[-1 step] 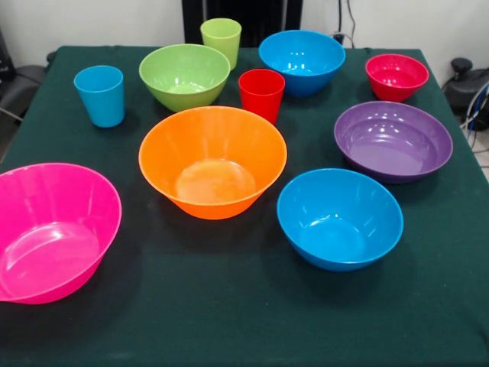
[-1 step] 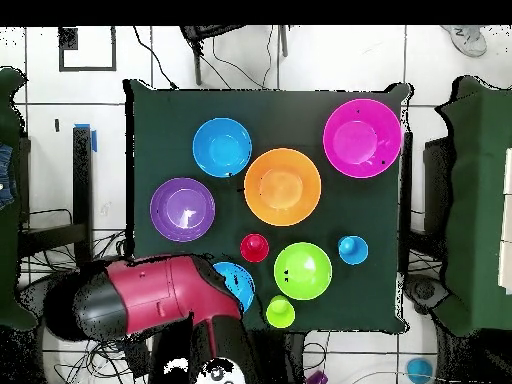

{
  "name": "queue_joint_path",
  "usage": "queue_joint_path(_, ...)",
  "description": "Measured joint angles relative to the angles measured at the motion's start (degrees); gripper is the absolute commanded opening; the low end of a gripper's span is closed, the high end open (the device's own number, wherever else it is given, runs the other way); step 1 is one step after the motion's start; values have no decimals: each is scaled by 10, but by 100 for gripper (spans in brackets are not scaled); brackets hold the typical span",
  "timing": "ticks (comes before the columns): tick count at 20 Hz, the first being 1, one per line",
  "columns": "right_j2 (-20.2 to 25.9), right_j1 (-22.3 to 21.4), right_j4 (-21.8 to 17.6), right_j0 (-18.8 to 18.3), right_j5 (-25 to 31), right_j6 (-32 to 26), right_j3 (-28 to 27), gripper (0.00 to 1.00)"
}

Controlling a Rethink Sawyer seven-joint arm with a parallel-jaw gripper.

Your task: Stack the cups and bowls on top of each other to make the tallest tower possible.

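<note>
front view, layout: nothing stacked; every piece sits alone on the green table.
front view, bowls: orange bowl mid-table; pink bowl near left, cut by the edge; blue bowl near right; purple bowl right; small red bowl far right; second blue bowl far; lime green bowl far left of centre.
front view, cups: light blue cup far left; lime green cup behind the green bowl; red cup just beyond the orange bowl's far rim.
front view, my gripper: not showing.
overhead view, my arm: drawn back over the table's corner, covering the small red bowl and part of a blue bowl.
overhead view, my fingers: hidden; I cannot tell whether spread or clenched.
overhead view, tower: no tower yet; orange bowl bare at centre.
risk: red cup close to the orange base, a reach could topple it.
risk: glossy sloped rims may slip from my grip.
risk: cups going in early would bury height.
</note>
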Motion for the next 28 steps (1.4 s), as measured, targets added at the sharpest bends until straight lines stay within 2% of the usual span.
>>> queue_joint_path(8, 0, 26, -1, -15, -23, 0, 1, 100)
queue_joint_path(13, 0, 45, 0, -37, -76, 0, 17, 100)
queue_joint_path(18, -3, 49, -7, -40, -106, 0, 37, 100)
queue_joint_path(28, -4, 55, -59, -44, -171, 0, 90, 100)
